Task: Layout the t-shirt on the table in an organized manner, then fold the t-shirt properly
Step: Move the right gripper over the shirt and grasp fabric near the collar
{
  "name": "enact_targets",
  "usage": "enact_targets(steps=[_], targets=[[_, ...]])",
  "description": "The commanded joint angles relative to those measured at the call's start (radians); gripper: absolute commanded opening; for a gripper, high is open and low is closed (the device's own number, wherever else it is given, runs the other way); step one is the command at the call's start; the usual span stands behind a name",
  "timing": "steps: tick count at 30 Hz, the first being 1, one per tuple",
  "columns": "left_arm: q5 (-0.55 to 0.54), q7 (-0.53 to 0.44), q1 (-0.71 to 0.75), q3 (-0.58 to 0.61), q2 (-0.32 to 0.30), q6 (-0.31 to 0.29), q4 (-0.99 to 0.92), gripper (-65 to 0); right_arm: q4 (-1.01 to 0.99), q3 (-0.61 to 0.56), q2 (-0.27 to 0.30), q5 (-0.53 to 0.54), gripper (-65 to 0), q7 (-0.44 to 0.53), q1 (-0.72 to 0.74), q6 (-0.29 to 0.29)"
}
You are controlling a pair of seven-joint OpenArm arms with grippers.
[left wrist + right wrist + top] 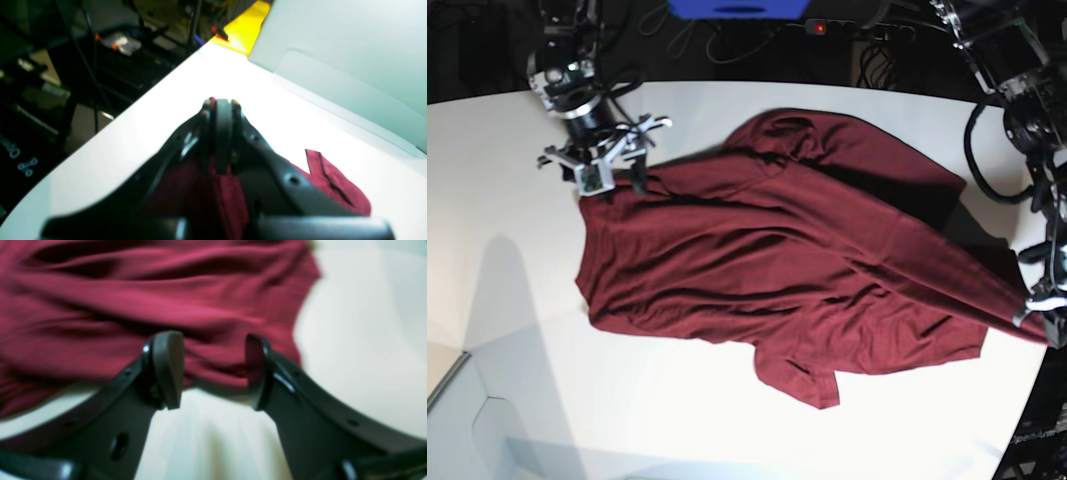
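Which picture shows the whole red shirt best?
The base view: most of the shirt lies spread and wrinkled on the table, with one end held up in the left hand. The right wrist view shows only blurry folds near one edge; the left wrist view shows a scrap behind the left pincer.

One t-shirt (767, 270), one table (507, 230), two robot arms, one left hand (1039, 318), one right hand (617, 175)

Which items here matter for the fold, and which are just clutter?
Job:
t-shirt
table
left hand, shut on the t-shirt
right hand, open at the t-shirt's edge

Clutter:
yellow object past the table edge
blue object
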Motion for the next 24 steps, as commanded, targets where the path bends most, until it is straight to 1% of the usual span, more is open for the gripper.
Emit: enact_targets(steps=[1, 4, 6, 10, 12, 14, 15, 23, 24], targets=[[-0.003, -0.025, -0.029, 0.019, -0.016, 0.0, 0.006, -64.8, 0.031, -0.022, 0.003, 0.012, -35.2, 0.027, -0.012, 0.001], [-0.003, -0.027, -0.062, 0.06, -0.016, 0.0, -0.02, -64.8, 0.068, -0.108, 0.003, 0.012, -35.8, 0.027, -0.047, 0.001], [-0.003, -0.027, -0.069, 0.074, -0.016, 0.0, -0.023, -64.8, 0.078, -0.165, 0.004, 0.012, -39.0, 0.027, -0.072, 0.001], [-0.003, -0.027, -0.075, 0.094, -0.016, 0.0, -0.043, -64.8, 0.072, -0.274, 0.004, 0.011, -50.2, 0.027, -0.083, 0.001], [-0.003, -0.027, -0.079, 0.093, -0.016, 0.0, -0.043, -64.8, 0.063, -0.338, 0.004, 0.011, -57.3, 0.022, -0.086, 0.001], [-0.003, -0.027, -0.075, 0.089, -0.016, 0.0, -0.046, -64.8, 0.026, -0.389, 0.003, 0.011, -63.1, 0.025, -0.076, 0.001], [-0.003, -0.027, -0.072, 0.088, -0.016, 0.0, -0.047, -64.8, 0.003, -0.415, 0.001, 0.011, -65.0, 0.025, -0.07, -0.002], [-0.003, -0.027, -0.009, 0.086, -0.022, 0.0, -0.047, -64.8, -0.248, -0.59, -0.007, 0.015, -65.0, 0.027, 0.102, -0.005], [-0.003, -0.027, 0.004, 0.086, -0.02, 0.0, -0.047, -64.8, -0.273, -0.612, -0.017, 0.015, -65.0, 0.027, 0.118, -0.005]])
